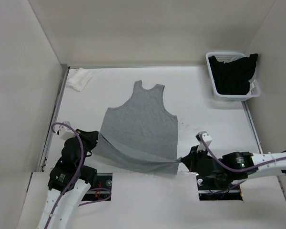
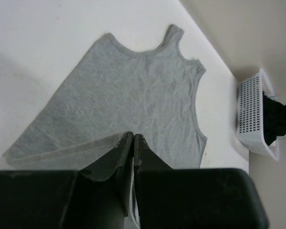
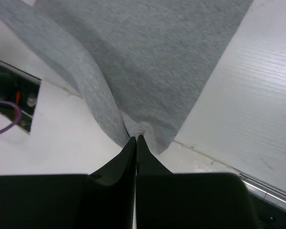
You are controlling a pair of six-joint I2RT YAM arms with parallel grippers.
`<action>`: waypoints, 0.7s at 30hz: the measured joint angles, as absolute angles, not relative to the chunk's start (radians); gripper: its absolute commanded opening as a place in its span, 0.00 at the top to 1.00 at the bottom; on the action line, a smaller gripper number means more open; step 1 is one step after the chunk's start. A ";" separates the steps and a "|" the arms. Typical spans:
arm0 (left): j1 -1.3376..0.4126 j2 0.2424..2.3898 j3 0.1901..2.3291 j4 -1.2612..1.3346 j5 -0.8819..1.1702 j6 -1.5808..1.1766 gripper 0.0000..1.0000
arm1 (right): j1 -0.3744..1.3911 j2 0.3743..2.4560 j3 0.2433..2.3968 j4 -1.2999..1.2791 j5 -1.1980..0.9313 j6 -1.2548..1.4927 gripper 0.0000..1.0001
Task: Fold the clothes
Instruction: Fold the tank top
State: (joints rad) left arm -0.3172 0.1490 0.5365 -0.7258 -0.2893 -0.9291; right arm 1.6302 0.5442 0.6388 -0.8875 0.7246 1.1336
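Top view: grey tank top point(image 1: 142, 119) lies flat on the white bench point(image 1: 205, 102), centre of frame, neck and straps toward the top, hem toward the bottom.

Left fingers point(image 1: 97, 139) – clenched almost together on the hem's lower-left corner; in the left wrist view only a thin layer of grey knit sits between the tips point(image 2: 127, 145).

Right fingers point(image 1: 180, 162) – pinched tight on the lower-right hem corner; the right wrist view shows fabric bunched at the tips point(image 3: 132, 148).

Hem edge is raised off the bench, stretched as a band between the two grips.

Upper right: white basket point(image 1: 213, 87) holding a black garment point(image 1: 233, 71). Upper left: white cloth point(image 1: 79, 78), crumpled.
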 measured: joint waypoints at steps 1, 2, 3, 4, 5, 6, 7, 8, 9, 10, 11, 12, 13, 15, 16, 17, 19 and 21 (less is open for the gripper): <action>-0.320 0.159 0.537 -0.742 -0.295 -0.941 0.98 | 1.642 0.570 0.640 -0.898 0.728 1.157 1.00; -0.321 0.171 0.537 -0.744 -0.302 -0.950 0.98 | 1.632 0.592 0.641 -0.901 0.735 1.167 1.00; -0.321 0.191 0.536 -0.739 -0.308 -0.957 0.98 | 1.603 0.607 0.641 -0.900 0.737 1.162 1.00; -0.321 0.217 0.535 -0.725 -0.312 -0.960 0.98 | 1.551 0.622 0.643 -0.892 0.736 1.142 1.00; -0.321 0.248 0.530 -0.700 -0.315 -0.965 0.98 | 1.485 0.632 0.644 -0.871 0.729 1.111 1.00; -0.320 0.291 0.524 -0.662 -0.319 -0.966 0.98 | 1.398 0.640 0.645 -0.836 0.718 1.067 1.00; -0.315 0.349 0.521 -0.616 -0.324 -0.966 0.98 | 1.313 0.646 0.645 -0.793 0.699 1.020 1.00; -0.310 0.424 0.521 -0.560 -0.327 -0.965 0.98 | 1.216 0.658 0.645 -0.735 0.668 0.961 1.00; -0.303 0.502 0.522 -0.500 -0.330 -0.960 0.98 | 1.108 0.674 0.645 -0.667 0.616 0.900 1.00; -0.291 0.597 0.527 -0.432 -0.332 -0.955 0.98 | 0.999 0.703 0.647 -0.600 0.564 0.849 1.00; -0.278 0.699 0.540 -0.369 -0.332 -0.950 0.98 | 0.883 0.748 0.656 -0.530 0.508 0.800 1.00; -0.265 0.786 0.559 -0.318 -0.332 -0.947 0.98 | 0.782 0.801 0.667 -0.474 0.459 0.761 1.00; -0.252 0.891 0.590 -0.264 -0.332 -0.943 0.98 | 0.685 0.863 0.686 -0.419 0.404 0.722 1.00; -0.231 1.087 0.680 -0.175 -0.332 -0.935 0.98 | 0.536 1.002 0.743 -0.325 0.308 0.665 1.00; -0.222 1.166 0.731 -0.143 -0.332 -0.932 0.98 | 0.472 1.079 0.786 -0.290 0.265 0.643 1.00; -0.215 1.250 0.797 -0.112 -0.332 -0.927 0.98 | 0.419 1.155 0.839 -0.262 0.226 0.624 1.00; -0.201 1.404 0.947 -0.057 -0.331 -0.918 0.98 | 0.346 1.297 0.959 -0.220 0.164 0.597 1.00; -0.191 1.539 1.090 -0.011 -0.329 -0.904 0.97 | 0.294 1.436 1.100 -0.190 0.112 0.578 1.00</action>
